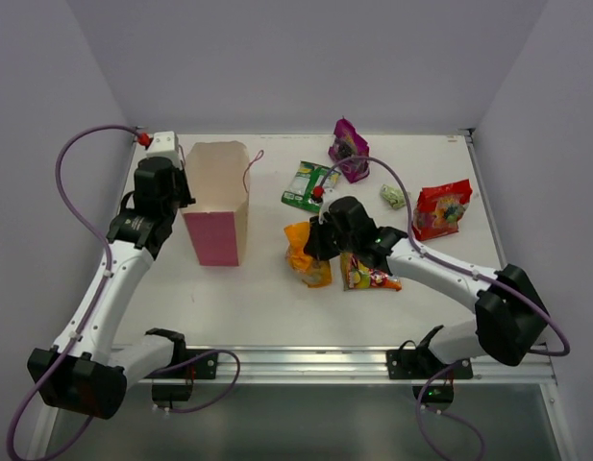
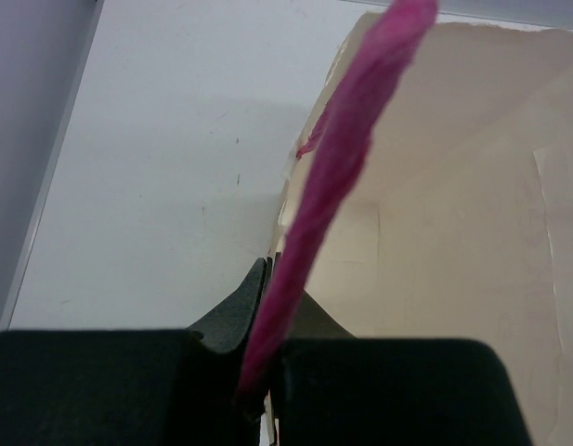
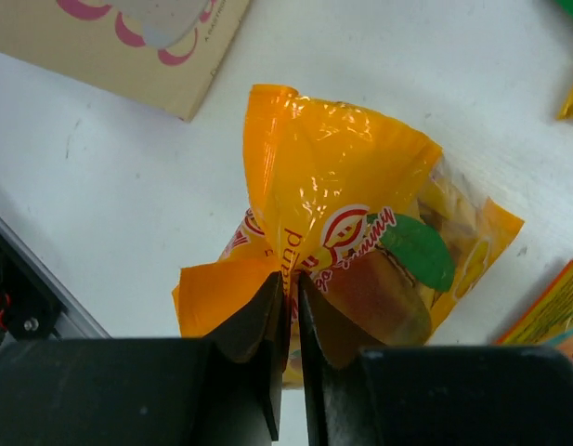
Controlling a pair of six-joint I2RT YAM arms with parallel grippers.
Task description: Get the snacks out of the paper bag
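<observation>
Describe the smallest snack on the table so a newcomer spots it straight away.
Start at the upright paper bag on the left of the table, then look across to the red packet near the right edge. Just left of it lies the pale green wrapped piece, alone in being far smaller than every other packet.

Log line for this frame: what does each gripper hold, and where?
left gripper: shut on paper bag rim | right gripper: shut on orange packet lying on table | bag: upright
</observation>
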